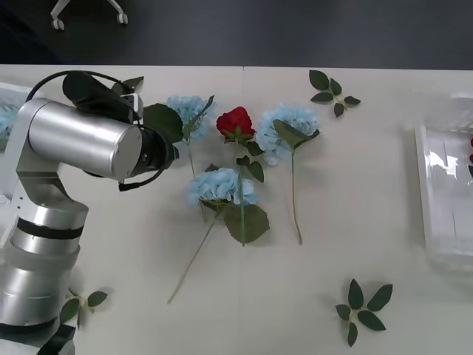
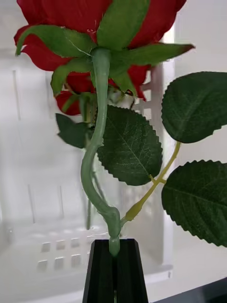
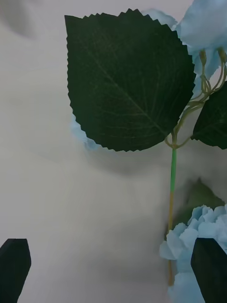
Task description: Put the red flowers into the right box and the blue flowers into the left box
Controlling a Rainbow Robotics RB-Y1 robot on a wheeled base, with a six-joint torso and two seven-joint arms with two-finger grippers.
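Observation:
My right gripper [image 2: 115, 265] is shut on the stem of a red flower [image 2: 90, 28], which it holds over the white right box [image 2: 38, 189]. More red petals [image 2: 71, 102] show inside that box [image 1: 443, 200]. My left gripper [image 3: 111, 270] hangs open above the table, over a blue flower's stem [image 3: 172, 165] and big leaf [image 3: 127, 80], with a blue head [image 3: 198, 236] by one finger. My left arm [image 1: 89, 140] reaches in from the left. On the table lie three blue flowers [image 1: 191, 109] [image 1: 288, 126] [image 1: 222, 185] and one red flower [image 1: 235, 120]. A corner of the left box [image 1: 7, 100] sits at the far left.
Loose green leaf sprigs lie at the back right [image 1: 332, 92], front right [image 1: 362, 307] and front left [image 1: 81, 303]. The flowers' long stems [image 1: 196, 255] run toward the table's front. A chair base [image 1: 89, 11] stands on the dark floor beyond the table.

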